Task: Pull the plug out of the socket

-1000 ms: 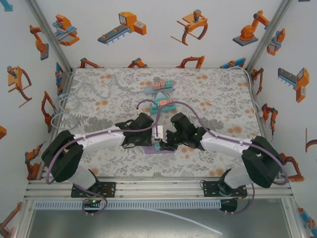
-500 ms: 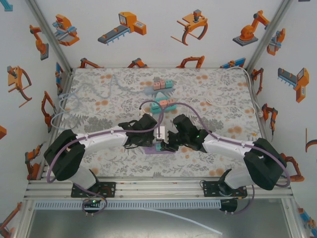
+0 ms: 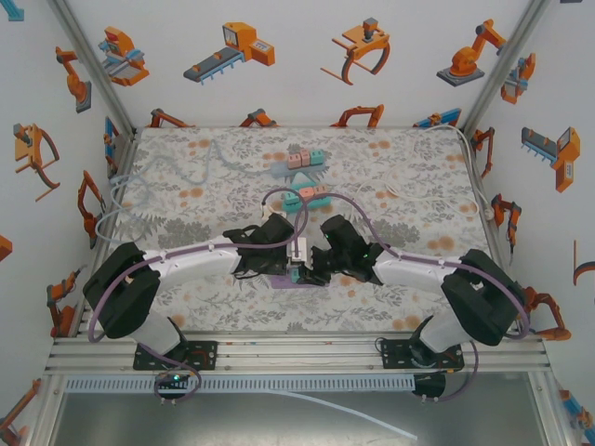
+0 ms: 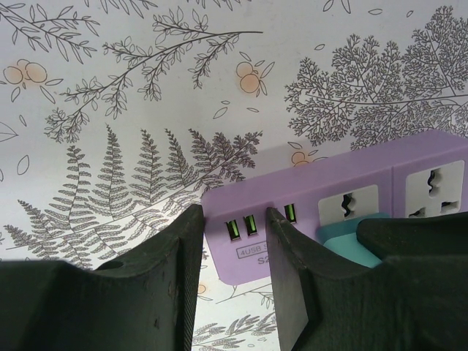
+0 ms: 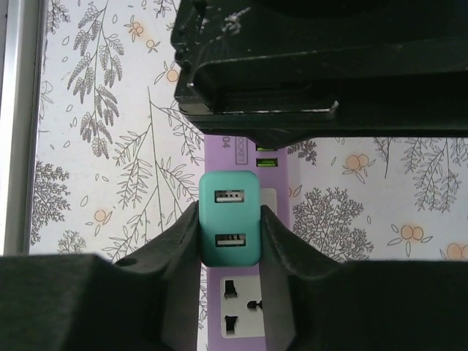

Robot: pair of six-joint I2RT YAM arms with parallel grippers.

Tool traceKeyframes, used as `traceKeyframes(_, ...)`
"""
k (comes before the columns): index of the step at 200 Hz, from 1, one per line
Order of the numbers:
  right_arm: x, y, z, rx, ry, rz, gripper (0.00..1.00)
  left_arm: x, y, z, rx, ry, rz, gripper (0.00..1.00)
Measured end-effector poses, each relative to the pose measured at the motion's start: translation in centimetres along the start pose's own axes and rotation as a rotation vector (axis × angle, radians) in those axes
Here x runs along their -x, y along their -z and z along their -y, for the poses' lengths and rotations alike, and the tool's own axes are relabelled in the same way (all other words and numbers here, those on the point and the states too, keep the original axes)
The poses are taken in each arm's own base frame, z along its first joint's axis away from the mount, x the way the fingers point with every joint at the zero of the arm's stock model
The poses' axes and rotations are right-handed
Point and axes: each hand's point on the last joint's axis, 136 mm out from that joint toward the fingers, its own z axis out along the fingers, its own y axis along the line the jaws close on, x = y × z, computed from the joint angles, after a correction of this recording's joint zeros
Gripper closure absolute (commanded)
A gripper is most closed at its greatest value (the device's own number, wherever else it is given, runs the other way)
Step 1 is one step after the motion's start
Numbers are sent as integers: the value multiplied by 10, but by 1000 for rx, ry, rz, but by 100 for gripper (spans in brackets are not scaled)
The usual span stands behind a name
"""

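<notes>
Worktop (image 3: 186,195) under a floral cloth. We list what stands on it from the left.

Clear cable (image 3: 118,190): loose, looped along the worktop's 9 o'clock edge.

Left hand (image 3: 282,265): reaches in from 8 o'clock to the middle of the worktop. From its own wrist camera we see the left hand (image 4: 232,270) with its fingers a little apart. The green-lit USB ports (image 4: 241,228) at the end of the socket strip show in the gap. We cannot tell whether the fingers press on the strip.

Socket strip (image 3: 302,283): purple, flat on the cloth just toward 6 o'clock of the worktop's centre, between the two hands. It has universal outlets along its face.

Plug (image 3: 296,274): teal, a block with two USB ports on its outer face, standing on the strip beside the USB end.

Right hand (image 3: 313,268): reaches in from 4 o'clock, facing the left hand. Its wrist camera shows the right hand (image 5: 230,238) clamped on the plug (image 5: 229,219), one finger against each long side.

Pink and teal blocks (image 3: 307,195): at 12 o'clock of the strip, well apart from both hands. We note a second cluster beyond them.

White cable (image 3: 480,186): runs along the 3 o'clock edge.
</notes>
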Motion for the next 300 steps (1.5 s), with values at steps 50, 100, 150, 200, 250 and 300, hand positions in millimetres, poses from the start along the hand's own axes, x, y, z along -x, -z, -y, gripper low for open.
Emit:
traceKeyframes(50,1,1,0,-3,-12,3,82,0,0,0,0,0,-1,60)
traceKeyframes(100,2,7,-1,-22,-49,6,89,0,-1,5,-16,-3,0,60)
traceKeyframes(150,1,8,0,-27,-67,9,90,-1,-1,6,-18,-5,-1,60)
traceKeyframes(200,2,14,0,-22,-105,24,92,-9,-3,14,-138,-58,-21,56)
traceKeyframes(250,33,25,12,-69,-42,133,93,-12,-6,11,-176,-44,-48,56)
traceKeyframes(300,55,48,26,-131,-54,206,92,-13,0,3,-172,-27,-40,54)
